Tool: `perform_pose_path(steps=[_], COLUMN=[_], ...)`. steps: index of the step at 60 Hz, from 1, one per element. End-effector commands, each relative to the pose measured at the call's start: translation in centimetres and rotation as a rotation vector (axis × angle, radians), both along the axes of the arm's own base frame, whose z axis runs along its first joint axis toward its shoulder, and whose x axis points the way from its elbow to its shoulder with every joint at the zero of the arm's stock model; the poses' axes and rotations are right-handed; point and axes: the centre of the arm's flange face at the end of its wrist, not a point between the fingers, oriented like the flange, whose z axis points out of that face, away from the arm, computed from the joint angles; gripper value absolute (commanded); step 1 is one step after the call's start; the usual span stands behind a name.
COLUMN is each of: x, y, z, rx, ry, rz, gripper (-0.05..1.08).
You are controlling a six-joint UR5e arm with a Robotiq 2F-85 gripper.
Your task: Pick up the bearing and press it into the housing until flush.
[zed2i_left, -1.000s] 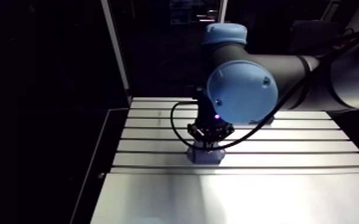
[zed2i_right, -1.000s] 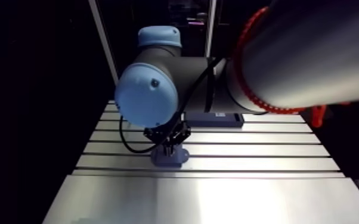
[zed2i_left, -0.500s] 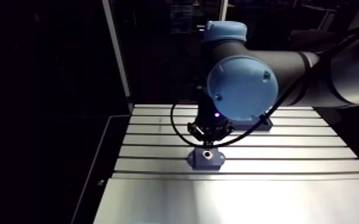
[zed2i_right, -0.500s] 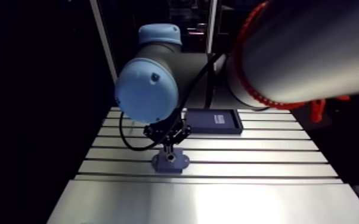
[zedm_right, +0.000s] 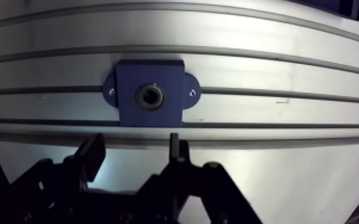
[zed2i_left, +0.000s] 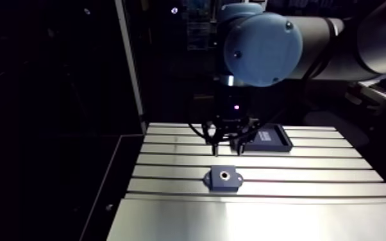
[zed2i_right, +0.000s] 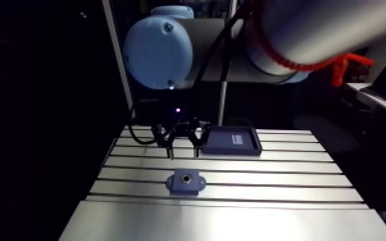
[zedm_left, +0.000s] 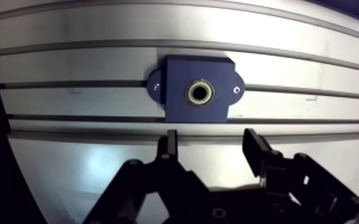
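Bearing (zedm_left: 200, 93) sits in centre bore of blue housing (zedm_left: 182, 68), looks flush far as you can see, can't swear to it. Gripper (zedm_left: 210, 144) hangs above housing, clear of it, fingers apart, holding nothing. Dark tray (zed2i_right: 231, 141) behind housing. Pick and press look done imo, you've maybe just a flushness check left.

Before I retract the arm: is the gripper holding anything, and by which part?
Nothing. The gripper is open and empty, clear of the housing, with the bearing in its bore.
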Motion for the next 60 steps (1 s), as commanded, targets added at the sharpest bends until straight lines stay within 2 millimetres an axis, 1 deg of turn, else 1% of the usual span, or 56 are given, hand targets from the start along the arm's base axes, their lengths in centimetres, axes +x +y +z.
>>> perform_pose_path(steps=[1, 2, 3, 5, 6, 7, 8, 9, 10, 12, 13, 14, 15, 17, 18, 19, 20, 21, 22, 23, 24, 27, 28, 29, 30, 31, 32, 33, 34, 35, 36, 37, 38, 39, 40, 41, 42, 44, 57, 60], x=[-1.2, -1.4, -1.4, -1.6, -1.6, -1.7, -1.7, -1.8, -1.8, -2.0, -2.0, -2.2, -2.2, -2.6, -2.6, -2.8, -2.8, -3.0, -3.0, -3.3, -3.3, -3.7, -3.7, -3.9, -3.9, -4.2, -4.2, -4.4, -4.4, -4.7, -4.7, -5.0, -5.0, -5.2, -5.2, -5.5, -5.5, -5.8, -6.3, -6.5], y=[-0.2, -0.2, -0.2, -0.2, -0.2, -0.2, -0.2, -0.1, -0.1, -0.1, -0.1, 0.1, 0.1, 0.4, 0.4, 0.6, 0.6, 0.9, 0.9, 1.3, 1.3, 2.0, 2.0, 2.4, 2.4, 2.8, 2.8, 3.2, 3.2, 3.7, 3.7, 4.5, 4.5, 5.2, 5.2, 6.0, 6.0, 6.9, 7.1, 7.2], z=[5.8, 6.5, 6.5, 7.9, 7.9, 8.5, 8.5, 9.1, 9.1, 10.1, 10.1, 10.8, 10.8, 11.8, 11.8, 12.5, 12.5, 13.1, 13.1, 13.7, 13.7, 14.8, 14.8, 15.4, 15.4, 16.0, 16.0, 16.7, 16.7, 17.3, 17.3, 17.7, 17.7, 18.0, 18.0, 18.2, 18.2, 18.7, 20.4, 21.1], rx=[0.002, 0.002, 0.002, 0.001, 0.001, 0.002, 0.002, 0.002, 0.002, 0.002, 0.002, 0.001, 0.001, 0.002, 0.002, 0.002, 0.002, 0.001, 0.001, 0.001, 0.001, -0.001, -0.001, -0.003, -0.003, -0.005, -0.005, -0.007, -0.007, -0.01, -0.01, -0.011, -0.011, -0.011, -0.011, -0.013, -0.013, -0.011, -0.008, -0.007], ry=[-0.013, -0.014, -0.014, -0.012, -0.012, -0.012, -0.012, -0.012, -0.012, -0.014, -0.014, -0.008, -0.008, -0.002, -0.002, 0.004, 0.004, 0.007, 0.007, 0.013, 0.013, 0.018, 0.018, 0.024, 0.024, 0.032, 0.032, 0.041, 0.041, 0.053, 0.053, 0.061, 0.061, 0.067, 0.067, 0.072, 0.072, 0.082, 0.117, 0.129], rz=[0.009, 0.009, 0.009, 0.009, 0.009, 0.009, 0.009, 0.008, 0.008, 0.007, 0.007, 0.002, 0.002, -0.001, -0.001, -0.003, -0.003, -0.01, -0.01, -0.016, -0.016, -0.027, -0.027, -0.028, -0.028, -0.023, -0.023, -0.013, -0.013, -0.009, -0.009, -0.014, -0.014, -0.023, -0.023, -0.037, -0.037, -0.05, -0.053, -0.054], gripper=[0.0, 0.0, 0.0, 0.0, 0.0, 0.0, 0.0, 0.0, 0.0, 0.0, 0.0, 0.0, 0.0, 0.0, 0.0, 0.0, 0.0, 0.0, 0.0, 0.01, 0.01, 0.01, 0.01, 0.01, 0.01, 0.01, 0.01, 0.01, 0.01, 0.01, 0.01, 0.01, 0.01, 0.01, 0.01, 0.01, 0.01, 0.01, 0.01, 0.01])
